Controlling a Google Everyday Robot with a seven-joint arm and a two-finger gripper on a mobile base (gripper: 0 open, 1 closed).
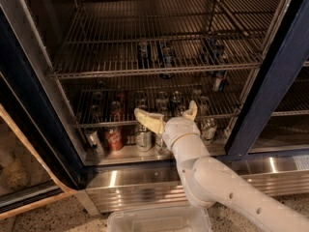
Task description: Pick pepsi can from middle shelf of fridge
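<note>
The fridge (29,105) stands open, with a dark navy frame and wire racks. Several dark-blue pepsi cans (143,50) stand on the middle shelf (154,71), a chrome wire rack; another one (166,56) is beside the first. My gripper (169,116) is open and empty, with pale fingers (148,121) spread wide. It is in front of the lower rack (96,123), below the middle shelf and apart from the pepsi cans. My white arm (217,182) rises from the lower right.
Several dark and silver cans (161,100) on the fridge floor show through the lower rack. On the fridge floor stand a red can (114,138) and silver cans (143,138). A navy door post (270,91) is at the right. A clear plastic bin (159,221) sits below the steel kick plate (130,185).
</note>
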